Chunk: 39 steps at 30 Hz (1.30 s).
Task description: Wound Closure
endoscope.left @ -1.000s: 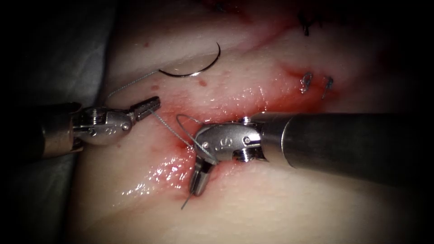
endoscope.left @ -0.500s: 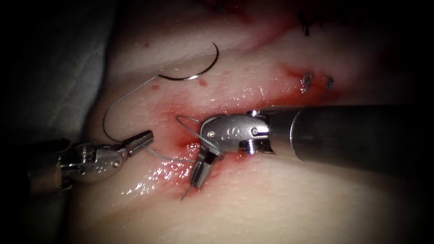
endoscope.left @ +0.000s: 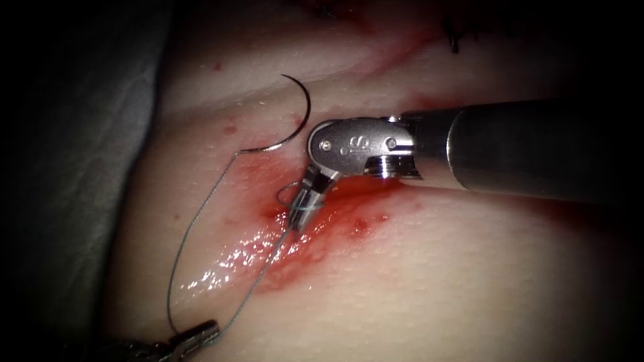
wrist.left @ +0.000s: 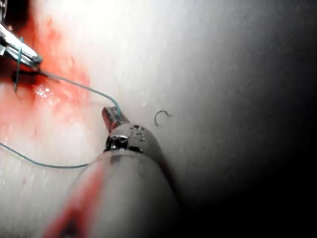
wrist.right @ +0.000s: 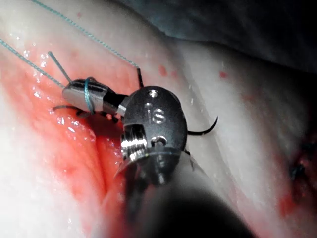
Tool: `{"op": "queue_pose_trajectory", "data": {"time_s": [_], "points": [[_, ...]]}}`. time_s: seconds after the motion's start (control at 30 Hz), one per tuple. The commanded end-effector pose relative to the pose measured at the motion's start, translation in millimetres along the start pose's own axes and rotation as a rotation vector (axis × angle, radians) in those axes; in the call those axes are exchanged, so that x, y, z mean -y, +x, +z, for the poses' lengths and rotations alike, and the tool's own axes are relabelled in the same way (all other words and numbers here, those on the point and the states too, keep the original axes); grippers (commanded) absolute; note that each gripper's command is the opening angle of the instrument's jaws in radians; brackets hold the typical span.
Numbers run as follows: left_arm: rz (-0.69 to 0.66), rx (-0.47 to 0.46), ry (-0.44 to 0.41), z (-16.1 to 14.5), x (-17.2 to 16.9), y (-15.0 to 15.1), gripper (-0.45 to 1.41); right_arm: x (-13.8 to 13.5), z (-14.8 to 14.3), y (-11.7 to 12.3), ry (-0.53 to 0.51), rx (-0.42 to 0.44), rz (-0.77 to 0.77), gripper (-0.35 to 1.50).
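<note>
The curved needle point(endoscope.left: 294, 124) lies free on the tissue point(endoscope.left: 436, 281), left of the red cut point(endoscope.left: 335, 228), held by neither tool. Thread point(endoscope.left: 184, 248) trails from its tail end down to my left tool point(endoscope.left: 201, 330) at the lower edge, whose jaws are shut on the strand. A taut strand point(endoscope.left: 265, 275) runs from there up to my right tool point(endoscope.left: 300, 218), which points down-left over the cut. A loop of thread point(wrist.right: 88, 94) wraps its shut jaws, and the short tail point(wrist.right: 58, 67) sticks out past the right tool's tips point(wrist.right: 69, 91). In the left wrist view, my left tool point(wrist.left: 113, 116) grips the thread point(wrist.left: 74, 83).
Finished dark stitches point(endoscope.left: 455, 43) sit farther up the cut. Grey cloth point(endoscope.left: 67, 167) borders the tissue on the left. Red fluid glistens along the cut point(endoscope.left: 228, 261). A small curled cut end of thread point(wrist.left: 161, 118) lies on the tissue near my left tool.
My left tool has moved down to the lower edge, drawing the thread taut. My right tool has risen, with the loop still around its jaws. The needle has been dragged and turned.
</note>
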Motion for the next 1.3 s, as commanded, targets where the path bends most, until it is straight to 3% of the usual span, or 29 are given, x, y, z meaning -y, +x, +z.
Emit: {"op": "queue_pose_trajectory", "data": {"time_s": [0.03, 0.4, 0.77, 1.1, 1.3], "points": [[0.001, 0.002, -0.011, 0.1, -1.0, 0.4, -0.45, -1.1, 0.3, -0.2, -0.005, 0.000, 0.000, -0.35], [0.011, -0.006, -0.024, -5.3, -3.5, 3.9, -0.45, -3.2, -0.9, -2.2, -0.069, 0.043, 0.010, -0.35], [0.021, -0.023, -0.049, -6.0, -7.2, 6.2, -0.45, -5.2, -4.6, -3.6, -0.183, 0.038, 0.046, -0.35], [0.011, -0.019, -0.080, -9.1, -10.2, 6.9, -0.45, -4.6, -3.6, -3.4, -0.182, 0.017, 0.040, -0.35], [0.008, -0.013, -0.104, -9.3, -12.6, 7.4, -0.45, -4.7, -3.9, -3.4, -0.214, 0.011, 0.043, -0.35]]}}
